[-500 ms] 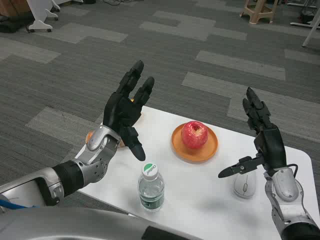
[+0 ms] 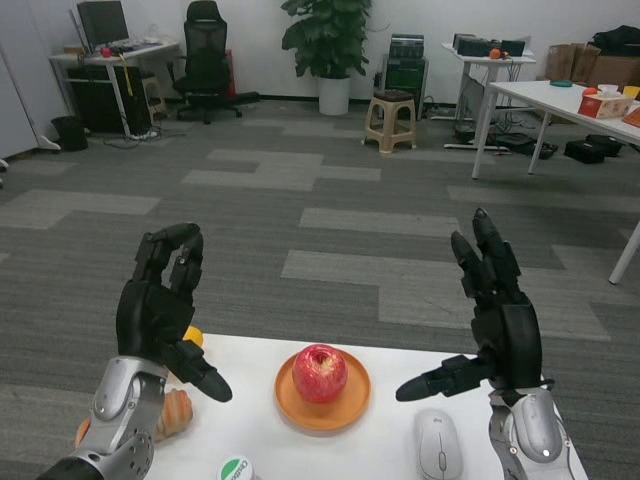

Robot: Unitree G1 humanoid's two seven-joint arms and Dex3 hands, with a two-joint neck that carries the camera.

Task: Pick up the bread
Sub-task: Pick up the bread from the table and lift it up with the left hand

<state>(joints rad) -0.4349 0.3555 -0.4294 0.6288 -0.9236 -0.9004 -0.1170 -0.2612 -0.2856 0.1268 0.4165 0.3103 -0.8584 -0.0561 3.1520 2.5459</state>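
The left hand (image 2: 160, 315) is up in the air above the table's (image 2: 250, 410) left side. Its fingers curl in at the top and the thumb sticks out toward 4 o'clock. Nothing is in it.

The bread (image 2: 172, 413) lies on the table at about 8 o'clock from the apple (image 2: 320, 373). It sits just under the left hand, partly hidden behind the silver wrist. The hand does not touch it. Something small and orange-yellow (image 2: 193, 337) peeks out beside the hand; I cannot tell what it is.

The apple is red and sits in the middle of an orange plate (image 2: 322, 412). The plate is near the middle of the table's far edge.

The right hand (image 2: 490, 330) is up over the table's right side. Its fingers are spread and point up toward 12 o'clock, and the thumb points toward 8 o'clock. It holds nothing.

A white mouse (image 2: 436, 448) lies on the table at 4 o'clock from the plate, just under the right hand.

A green and white bottle cap (image 2: 237, 469) shows at the bottom edge, at 7 o'clock from the plate.

Far behind are a stool (image 2: 390, 120), a big plant (image 2: 327, 40) in a white pot and a black chair (image 2: 205, 60).
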